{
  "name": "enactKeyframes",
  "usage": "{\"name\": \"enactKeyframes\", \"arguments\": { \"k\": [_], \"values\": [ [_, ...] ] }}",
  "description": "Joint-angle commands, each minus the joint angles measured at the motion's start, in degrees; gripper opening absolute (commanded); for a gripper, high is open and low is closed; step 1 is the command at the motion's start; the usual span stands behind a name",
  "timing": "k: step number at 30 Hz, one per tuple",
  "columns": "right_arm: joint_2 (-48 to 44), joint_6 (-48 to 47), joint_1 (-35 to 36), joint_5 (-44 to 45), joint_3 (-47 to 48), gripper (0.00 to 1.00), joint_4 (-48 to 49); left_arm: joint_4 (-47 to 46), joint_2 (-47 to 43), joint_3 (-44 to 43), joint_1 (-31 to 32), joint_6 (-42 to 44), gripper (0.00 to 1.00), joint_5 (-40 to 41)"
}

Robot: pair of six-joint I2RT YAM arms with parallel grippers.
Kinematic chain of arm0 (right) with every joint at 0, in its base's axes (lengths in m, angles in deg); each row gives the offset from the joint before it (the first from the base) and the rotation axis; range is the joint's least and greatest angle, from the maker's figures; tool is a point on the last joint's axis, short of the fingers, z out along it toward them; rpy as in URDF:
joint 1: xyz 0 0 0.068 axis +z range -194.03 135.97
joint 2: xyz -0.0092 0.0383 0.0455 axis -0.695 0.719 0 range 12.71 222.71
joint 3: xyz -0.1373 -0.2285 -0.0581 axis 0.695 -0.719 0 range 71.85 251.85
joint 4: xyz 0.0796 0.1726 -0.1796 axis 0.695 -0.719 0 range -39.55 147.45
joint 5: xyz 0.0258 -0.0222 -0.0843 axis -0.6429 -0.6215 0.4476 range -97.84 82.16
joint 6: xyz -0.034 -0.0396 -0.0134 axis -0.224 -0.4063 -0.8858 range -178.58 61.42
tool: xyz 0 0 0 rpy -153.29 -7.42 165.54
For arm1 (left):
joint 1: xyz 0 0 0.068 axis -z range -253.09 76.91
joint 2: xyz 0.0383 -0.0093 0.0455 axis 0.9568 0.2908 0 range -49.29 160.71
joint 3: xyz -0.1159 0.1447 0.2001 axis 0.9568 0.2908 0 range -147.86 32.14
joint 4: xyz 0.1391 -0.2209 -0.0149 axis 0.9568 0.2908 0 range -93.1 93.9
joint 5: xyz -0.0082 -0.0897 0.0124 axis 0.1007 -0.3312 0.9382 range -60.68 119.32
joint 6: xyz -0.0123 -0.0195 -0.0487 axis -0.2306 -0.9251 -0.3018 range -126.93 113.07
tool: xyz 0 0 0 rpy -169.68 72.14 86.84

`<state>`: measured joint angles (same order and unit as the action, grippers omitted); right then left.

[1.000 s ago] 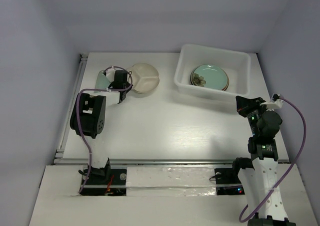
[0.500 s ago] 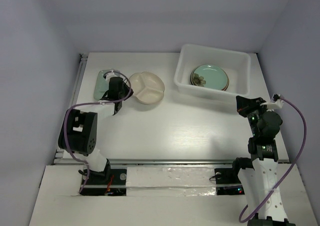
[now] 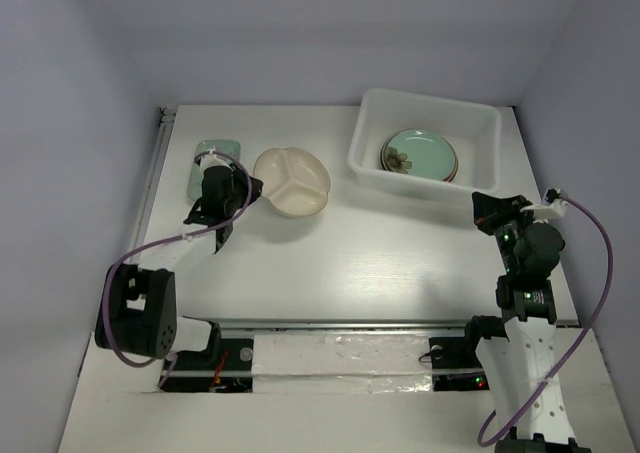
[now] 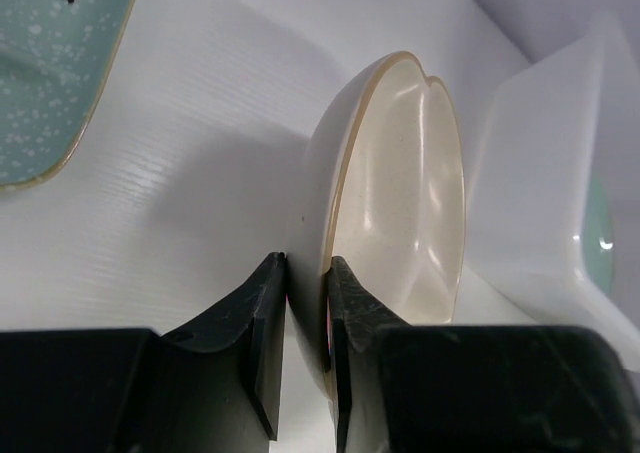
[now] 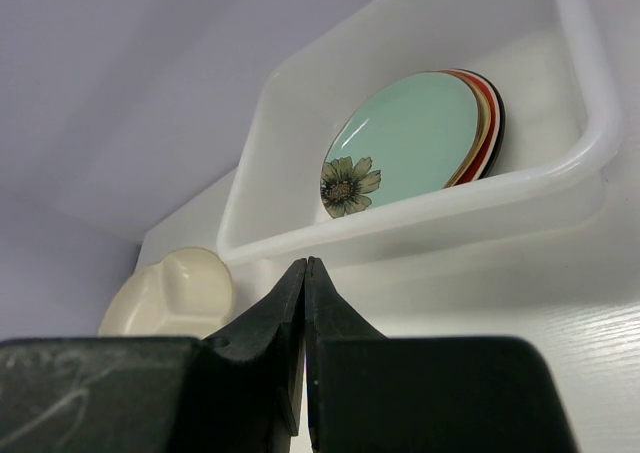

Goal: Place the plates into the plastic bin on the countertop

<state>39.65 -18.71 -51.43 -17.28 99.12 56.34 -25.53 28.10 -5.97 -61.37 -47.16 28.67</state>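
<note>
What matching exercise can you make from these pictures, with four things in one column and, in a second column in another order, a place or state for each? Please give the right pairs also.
Column A
1. cream divided plate
2. mint rectangular plate
3. celadon green plate
4. right end effector

Column B
a. on top of the stack inside the plastic bin
b. shut and empty, outside the bin
c. lies on the countertop, not gripped
d. rim between the fingers of the left end effector

Pairs: 1-d, 2-c, 3-a, 4-b
</note>
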Motion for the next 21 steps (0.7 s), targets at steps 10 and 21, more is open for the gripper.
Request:
{"name": "enactKeyframes", "arguments": {
  "k": [10, 21],
  "values": [
    [-0.04, -0.68, 0.37, 0.64, 0.95, 0.06, 2.07, -14.13, -14.8, -6.01, -0.74, -8.02, 0.0, -6.11],
    [0.13, -0.77, 0.37, 0.91, 0.95, 0.06, 1.89, -15.44, -4.27, -22.26, 6.81, -9.43, 0.0, -8.94]
  ]
}}
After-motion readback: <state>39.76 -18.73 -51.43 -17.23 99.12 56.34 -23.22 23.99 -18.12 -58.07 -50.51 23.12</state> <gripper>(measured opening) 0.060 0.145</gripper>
